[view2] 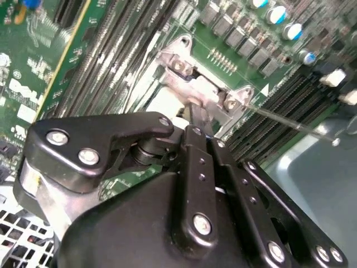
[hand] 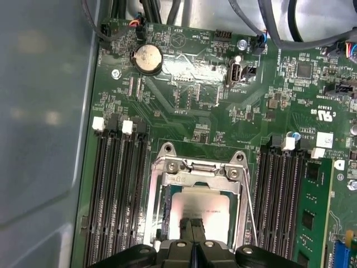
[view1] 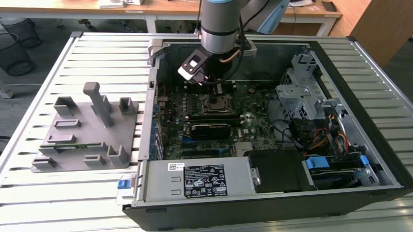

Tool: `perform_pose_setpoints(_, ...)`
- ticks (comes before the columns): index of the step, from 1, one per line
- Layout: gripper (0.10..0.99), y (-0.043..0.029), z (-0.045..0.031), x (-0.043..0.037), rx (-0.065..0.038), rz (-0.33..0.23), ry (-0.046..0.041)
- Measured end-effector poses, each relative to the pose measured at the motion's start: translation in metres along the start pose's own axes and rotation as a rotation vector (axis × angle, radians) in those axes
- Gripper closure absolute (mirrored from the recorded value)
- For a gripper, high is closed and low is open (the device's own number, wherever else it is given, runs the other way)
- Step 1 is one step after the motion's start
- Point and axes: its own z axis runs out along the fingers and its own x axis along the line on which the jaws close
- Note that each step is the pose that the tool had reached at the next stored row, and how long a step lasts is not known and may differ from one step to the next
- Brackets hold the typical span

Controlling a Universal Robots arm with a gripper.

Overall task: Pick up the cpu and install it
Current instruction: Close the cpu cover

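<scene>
Right under the fingers [hand: 187,230] lies the cpu [hand: 203,205], its pale silvery top flat in the socket on the motherboard [hand: 184,111]. In both wrist views I read the fingers [view2: 196,116] as closed against each other, with no gap between them and nothing held. Their tips sit at the near edge of the chip's top, and I cannot tell whether they touch it or hang just above.

Around the cpu, ringing the spot where the fingers point, runs the metal retention frame [hand: 196,166], which looks laid down over the chip's rim. Just beside the frame runs the thin wire lever [hand: 251,215]; I cannot tell whether it is latched. A little farther out from the fingers, on either side of the socket, are the black memory slots [hand: 114,190]. Beyond the socket sits the coin cell [hand: 149,57].

Well away from the fingers, outside the computer case [view1: 290,205], the grey holder [view1: 87,137] stands on the bench [view1: 103,53].

My judgement is that pick-up and placing are done and the chip is in its seat. What I cannot confirm is that it is locked down.
</scene>
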Motion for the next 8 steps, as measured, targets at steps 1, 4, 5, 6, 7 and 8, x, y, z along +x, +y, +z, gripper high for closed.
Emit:
perform_pose_setpoints(1, 0.980, -0.0023, -0.0001, 0.0002, 0.000, 0.000, -0.0001)
perform_pose_setpoints(4, 0.980, -0.0098, -0.0002, 0.0010, 0.000, 0.000, -0.0002)
perform_pose_setpoints(5, 0.980, -0.0118, -0.0002, 0.0013, 0.000, 0.000, -0.0001)
perform_pose_setpoints(6, 0.980, -0.0133, -0.0001, 0.0014, 0.000, 0.000, -0.0002)
perform_pose_setpoints(7, 0.980, -0.0140, 0.0001, 0.0016, 0.000, 0.000, 0.0000)
perform_pose_setpoints(8, 0.980, -0.0140, 0.0006, 0.0016, 0.000, 0.000, 0.0000)
